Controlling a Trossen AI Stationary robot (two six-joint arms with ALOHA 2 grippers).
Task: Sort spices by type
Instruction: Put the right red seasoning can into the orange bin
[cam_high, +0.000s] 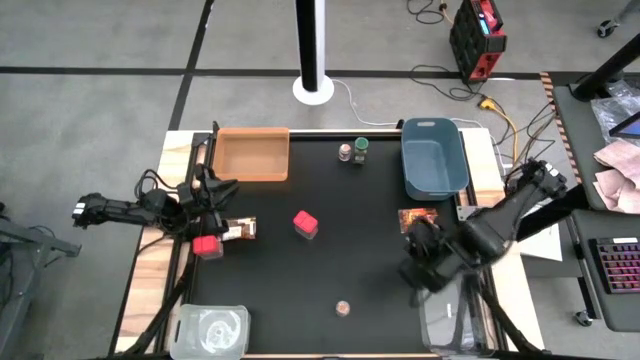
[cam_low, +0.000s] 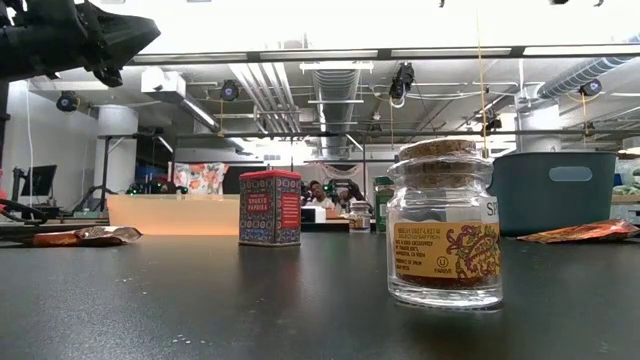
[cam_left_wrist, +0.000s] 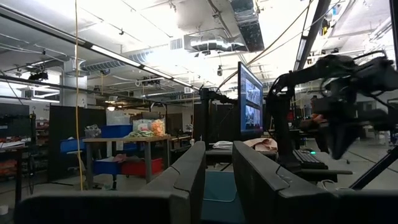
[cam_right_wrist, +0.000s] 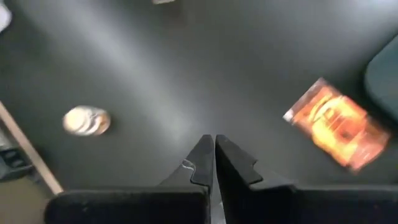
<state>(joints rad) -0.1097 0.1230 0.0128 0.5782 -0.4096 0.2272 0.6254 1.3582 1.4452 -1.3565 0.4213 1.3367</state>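
One red box (cam_high: 305, 224) stands mid-table, and a second red box (cam_high: 207, 245) sits by the left edge beside a brown packet (cam_high: 238, 230). Another packet (cam_high: 418, 217) lies flat near the blue tub. Two jars (cam_high: 352, 151) stand at the far edge. A cork-lidded jar (cam_high: 343, 308) stands upright near the front edge. My left gripper (cam_left_wrist: 219, 149) hangs raised over the table's left edge with its fingers narrowly open on nothing. My right gripper (cam_right_wrist: 214, 138) is shut and empty, pointing down at bare table between the cork-lidded jar (cam_right_wrist: 87, 120) and the packet (cam_right_wrist: 339, 124).
An orange tray (cam_high: 252, 153) sits at the far left and a blue tub (cam_high: 433, 155) at the far right. Clear containers (cam_high: 212, 328) stand at the near corners. The black tabletop (cam_high: 340, 260) lies bare between the middle red box and the near jar.
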